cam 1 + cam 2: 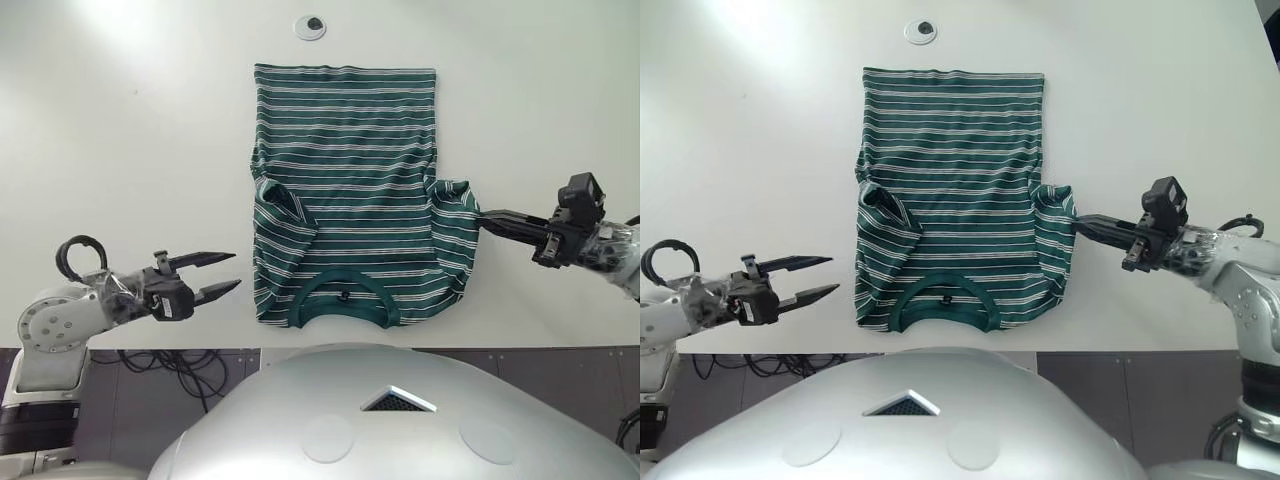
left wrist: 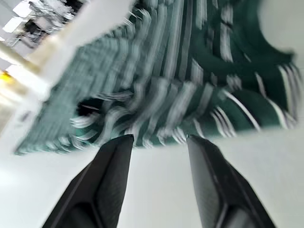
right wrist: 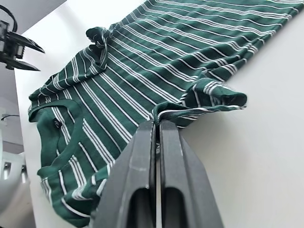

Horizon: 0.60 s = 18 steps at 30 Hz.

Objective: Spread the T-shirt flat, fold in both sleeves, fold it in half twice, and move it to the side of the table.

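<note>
A green T-shirt (image 1: 345,190) with white stripes lies on the white table (image 1: 120,180), its collar (image 1: 345,290) toward me. Its left sleeve (image 1: 275,200) is folded in over the body. The right sleeve (image 1: 455,205) is bunched at the shirt's right edge. My right gripper (image 1: 484,222) is shut on the right sleeve's edge (image 3: 166,114). My left gripper (image 1: 232,273) stands open just left of the shirt's near left corner, with nothing between its fingers (image 2: 114,156).
A small round grey disc (image 1: 310,27) is set into the table beyond the shirt's hem. Wide bare table spreads to the left and right of the shirt. The table's near edge (image 1: 130,346) runs just below the collar.
</note>
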Each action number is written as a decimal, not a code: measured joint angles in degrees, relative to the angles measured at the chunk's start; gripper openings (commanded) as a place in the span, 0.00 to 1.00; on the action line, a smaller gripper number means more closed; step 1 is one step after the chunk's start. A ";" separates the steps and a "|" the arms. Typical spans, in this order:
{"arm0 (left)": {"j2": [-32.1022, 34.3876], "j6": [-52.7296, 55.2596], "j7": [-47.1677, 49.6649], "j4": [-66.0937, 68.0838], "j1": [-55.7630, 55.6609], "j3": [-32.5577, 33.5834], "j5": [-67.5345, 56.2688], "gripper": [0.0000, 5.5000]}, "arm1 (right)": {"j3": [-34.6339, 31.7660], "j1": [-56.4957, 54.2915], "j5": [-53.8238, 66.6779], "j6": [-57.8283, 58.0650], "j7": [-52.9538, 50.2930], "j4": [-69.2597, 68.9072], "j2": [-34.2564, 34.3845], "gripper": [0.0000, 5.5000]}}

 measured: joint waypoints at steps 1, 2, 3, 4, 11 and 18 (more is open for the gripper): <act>0.25 -1.36 0.20 1.12 0.00 -0.77 1.26 0.37 | 0.48 -0.10 -0.13 -0.07 -0.06 -0.08 0.60 0.00; 0.48 -2.84 0.83 2.35 -0.06 -1.71 2.75 0.37 | 1.62 -0.25 -0.20 -0.30 -0.15 -0.19 1.48 0.00; 0.56 -3.97 1.33 3.00 -0.11 -2.15 3.66 0.37 | 2.37 -0.24 -0.29 -0.38 -0.12 -0.33 1.53 0.00; 0.79 -6.33 2.66 4.40 -0.53 -2.87 5.24 0.37 | 3.14 -0.47 -0.85 -0.60 -0.12 -0.50 1.54 0.00; 1.35 -17.23 11.95 11.11 -5.82 -7.91 12.69 0.37 | 10.66 -3.48 -2.46 -1.25 -0.47 -1.20 2.57 0.00; 1.64 -19.65 16.96 11.85 -7.94 -13.87 14.33 0.37 | 15.64 -7.75 -2.57 0.80 -3.16 -3.39 6.41 0.00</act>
